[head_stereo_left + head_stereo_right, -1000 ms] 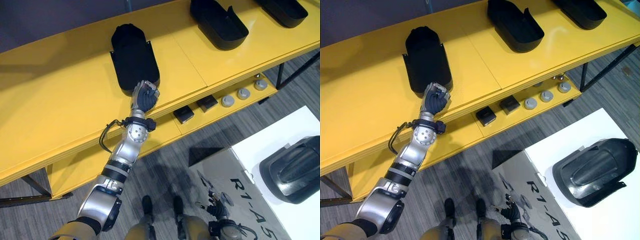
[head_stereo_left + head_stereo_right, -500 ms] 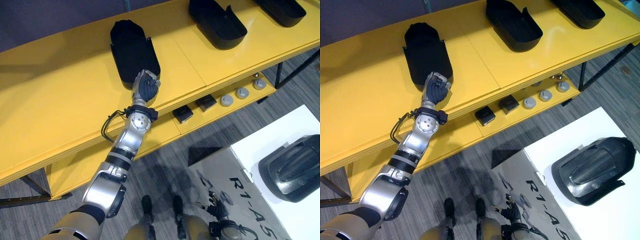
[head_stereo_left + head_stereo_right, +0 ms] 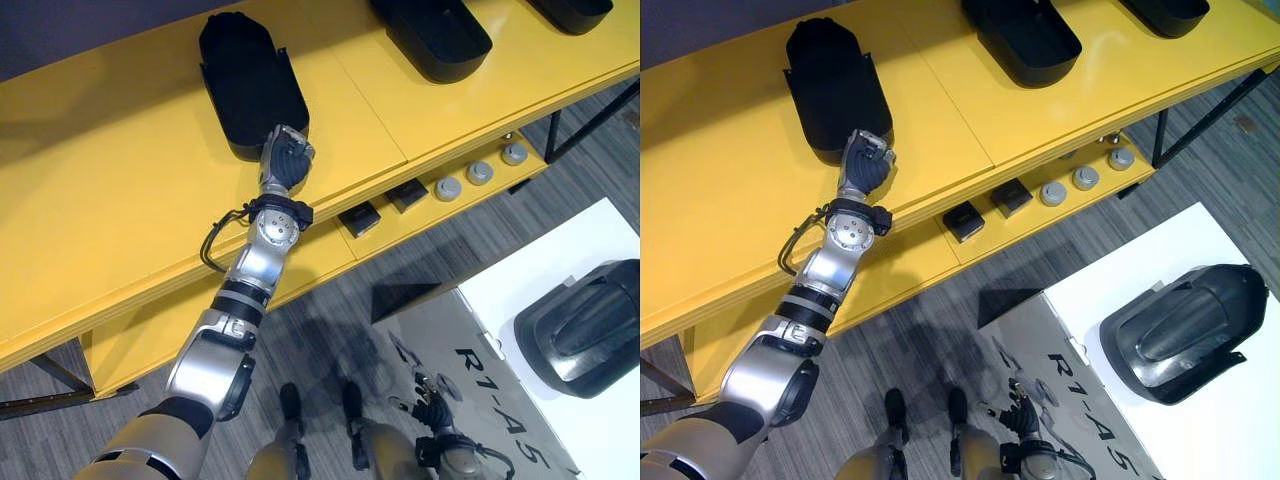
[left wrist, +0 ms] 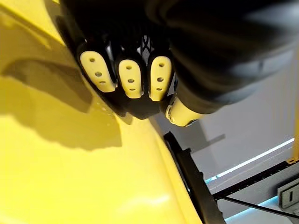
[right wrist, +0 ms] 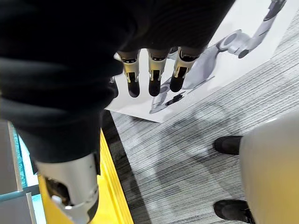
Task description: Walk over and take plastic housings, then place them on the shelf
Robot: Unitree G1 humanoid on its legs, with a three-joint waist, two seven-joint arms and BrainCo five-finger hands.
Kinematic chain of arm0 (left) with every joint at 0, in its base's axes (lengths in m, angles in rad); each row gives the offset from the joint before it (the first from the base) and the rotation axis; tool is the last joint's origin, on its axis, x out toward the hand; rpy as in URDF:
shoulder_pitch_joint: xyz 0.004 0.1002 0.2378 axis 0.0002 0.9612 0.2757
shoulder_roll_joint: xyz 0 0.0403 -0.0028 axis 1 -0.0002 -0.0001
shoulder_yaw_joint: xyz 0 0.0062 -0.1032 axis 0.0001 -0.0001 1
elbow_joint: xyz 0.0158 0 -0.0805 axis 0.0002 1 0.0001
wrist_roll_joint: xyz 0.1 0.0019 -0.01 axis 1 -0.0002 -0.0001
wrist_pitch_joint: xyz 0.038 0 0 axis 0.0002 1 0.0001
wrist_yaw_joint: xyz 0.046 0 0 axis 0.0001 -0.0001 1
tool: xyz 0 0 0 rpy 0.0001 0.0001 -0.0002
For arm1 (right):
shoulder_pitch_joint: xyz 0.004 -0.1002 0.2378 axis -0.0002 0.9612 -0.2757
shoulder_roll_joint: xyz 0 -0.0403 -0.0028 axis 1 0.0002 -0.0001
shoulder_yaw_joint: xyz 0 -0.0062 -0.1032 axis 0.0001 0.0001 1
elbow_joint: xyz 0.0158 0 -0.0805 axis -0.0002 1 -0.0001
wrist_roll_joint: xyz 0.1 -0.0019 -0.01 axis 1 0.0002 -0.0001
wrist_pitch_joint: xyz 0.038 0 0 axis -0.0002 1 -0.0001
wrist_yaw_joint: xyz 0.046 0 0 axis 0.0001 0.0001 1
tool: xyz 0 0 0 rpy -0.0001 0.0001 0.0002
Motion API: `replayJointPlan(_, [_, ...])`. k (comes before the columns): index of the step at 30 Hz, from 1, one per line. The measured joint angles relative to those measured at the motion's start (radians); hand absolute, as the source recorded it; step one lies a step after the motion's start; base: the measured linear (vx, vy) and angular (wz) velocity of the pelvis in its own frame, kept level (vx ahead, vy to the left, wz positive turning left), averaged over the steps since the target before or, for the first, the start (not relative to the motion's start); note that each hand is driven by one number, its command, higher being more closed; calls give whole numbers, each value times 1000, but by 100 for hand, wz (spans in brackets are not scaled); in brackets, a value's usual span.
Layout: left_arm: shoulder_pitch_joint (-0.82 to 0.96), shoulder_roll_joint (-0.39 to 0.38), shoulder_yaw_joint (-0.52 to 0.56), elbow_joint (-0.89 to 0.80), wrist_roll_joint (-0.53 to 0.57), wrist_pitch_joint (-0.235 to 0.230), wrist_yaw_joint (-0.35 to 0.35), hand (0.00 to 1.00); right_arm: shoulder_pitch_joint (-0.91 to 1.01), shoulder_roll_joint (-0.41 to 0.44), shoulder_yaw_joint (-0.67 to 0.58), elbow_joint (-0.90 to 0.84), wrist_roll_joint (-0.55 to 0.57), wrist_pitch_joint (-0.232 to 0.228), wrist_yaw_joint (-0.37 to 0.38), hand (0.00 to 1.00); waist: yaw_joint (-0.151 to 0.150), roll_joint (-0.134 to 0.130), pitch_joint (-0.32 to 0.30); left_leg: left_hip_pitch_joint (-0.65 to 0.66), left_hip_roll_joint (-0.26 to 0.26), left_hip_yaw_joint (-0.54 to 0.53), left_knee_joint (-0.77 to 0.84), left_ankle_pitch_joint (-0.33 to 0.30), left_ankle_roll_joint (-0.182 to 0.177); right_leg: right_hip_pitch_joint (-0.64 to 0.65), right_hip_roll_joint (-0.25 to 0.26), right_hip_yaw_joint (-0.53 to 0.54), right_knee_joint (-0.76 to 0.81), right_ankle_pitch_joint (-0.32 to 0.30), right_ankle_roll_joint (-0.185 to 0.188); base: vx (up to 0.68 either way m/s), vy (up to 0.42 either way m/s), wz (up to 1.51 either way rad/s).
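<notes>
Holds the left hand (image 3: 285,160) against the 6 o'clock end of the oval black plastic housing (image 3: 245,75), flat on the long yellow shelf (image 3: 100,200) at 11 o'clock; cannot tell whether clamped. Hangs the right hand (image 5: 155,74) at 5 o'clock, fingers straight, over the grey floor (image 3: 330,330).

Bright overhead light; mild glare on yellow shelf (image 3: 120,200).

Yellow shelf (image 3: 120,210), grey striped floor (image 3: 480,250)
</notes>
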Motion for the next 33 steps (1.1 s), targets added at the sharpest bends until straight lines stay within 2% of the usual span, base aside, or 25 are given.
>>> replayJointPlan(5, [-5, -1, -1, -4, -2, -1, 0, 100, 11, 0, 0, 0, 0, 0, 0, 0, 2, 0, 0, 0, 0, 6, 0, -1, 0, -4, 0, 10, 1, 1, 2, -6, 13, -6])
replayJointPlan(9, [-5, -1, -3, -69, -39, -2, 5, 100, 17, 0, -1, 2, 0, 0, 0, 0, 2, 1, 1, 6, -1, -4, 1, 2, 0, 7, 1, 2, -2, 1, 2, -2, 4, 7])
replayJointPlan(13, [45, 10, -6, -250, -56, -23, 21, 100, 10, -2, -1, 9, 0, 0, -1, 0, 5, 3, 2, 30, -1, -21, 1, 3, -1, 41, 0, -13, -11, 1, 1, -15, 5, 10])
replayJointPlan(17, [183, 13, -19, -470, -74, -74, 27, 100, -18, -2, -2, 68, 0, 0, -1, 0, 6, 7, 0, 50, -3, -51, 1, 6, 1, 79, -1, -41, -25, 1, 1, -32, 11, 18])
replayJointPlan(21, [310, 43, -15, -656, -77, -95, 27, 100, -24, -5, -2, 88, -1, 0, 0, 0, 22, 16, -6, 73, -6, -77, 0, 8, 0, 118, -2, -65, -39, 1, 1, -31, 14, 23])
replayJointPlan(23, [372, 56, 13, -746, -77, -126, 27, 100, -24, -16, -4, 92, -1, 0, 3, 0, 30, 32, -17, 78, -9, -87, -1, 8, 0, 130, -4, -71, -45, 1, 1, -17, 13, 11])
replayJointPlan(25, [490, 66, 96, -870, -77, -163, 28, 100, -24, -21, -17, 103, -1, 0, 6, 0, 37, 56, -34, 87, -12, -101, 0, 8, 1, 149, -6, -90, -55, 1, 1, -11, 12, 19])
replayJointPlan(28, [695, 62, 245, -964, -106, -198, 61, 100, -16, -21, -25, 135, -1, 0, 9, 0, 52, 63, -65, 109, -11, -115, 0, 7, -1, 184, -5, -102, -72, 0, 1, -10, -6, 17])
replayJointPlan(30, [797, 46, 307, -993, -131, -204, 73, 100, -4, -21, -37, 137, -1, 0, 13, 0, 63, 65, -79, 112, -11, -132, 0, 7, -1, 198, -4, -120, -78, 0, 1, -21, -12, 25])
replayJointPlan(31, [913, 18, 364, -1009, -177, -222, 78, 100, 9, -20, -52, 136, -1, 0, 17, 0, 86, 64, -101, 113, -12, -140, -3, 7, -1, 202, -3, -127, -78, -2, 0, -30, -5, 21])
replayJointPlan(33, [1052, -29, 431, -1018, -238, -228, 79, 100, 25, -14, -82, 129, -1, 0, 23, 0, 93, 64, -107, 133, -18, -162, -4, 6, -1, 232, -9, -153, -76, -13, 3, -34, 5, 37])
